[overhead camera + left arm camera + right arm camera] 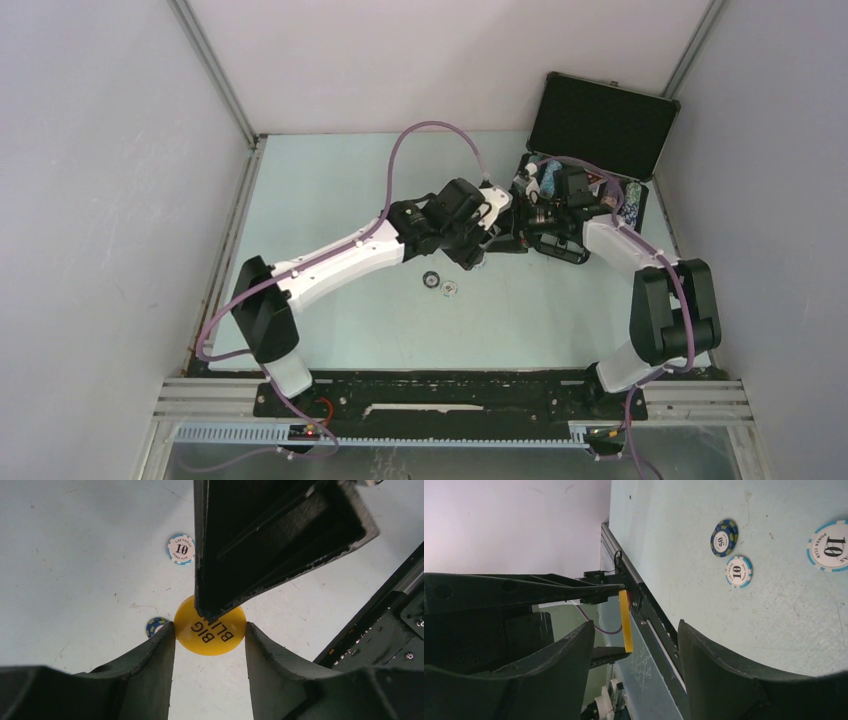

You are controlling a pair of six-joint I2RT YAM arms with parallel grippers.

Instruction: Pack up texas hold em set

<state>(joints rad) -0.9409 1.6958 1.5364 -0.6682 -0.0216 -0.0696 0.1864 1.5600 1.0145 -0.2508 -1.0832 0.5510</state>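
My left gripper [210,630] is shut on a yellow disc [210,639] printed BIG BLIND, its rim pinched between both fingertips above the table. In the right wrist view that yellow disc [625,620] shows edge-on, clamped by the left gripper's fingers [549,587]. My right gripper [634,630] is open; the disc stands ahead in the gap between its fingers, touching neither. One right finger [260,540] overlaps the disc's top in the left wrist view. From above, both grippers [512,222] meet just left of the open black briefcase [600,125].
Loose chips lie on the table: a white 10 chip [180,549], a blue-and-yellow chip [156,626], also seen as two small discs [440,284] from above. The right wrist view shows a 50 chip [724,537] and two 10 chips [739,571]. The briefcase base [636,205] sits by the right wall.
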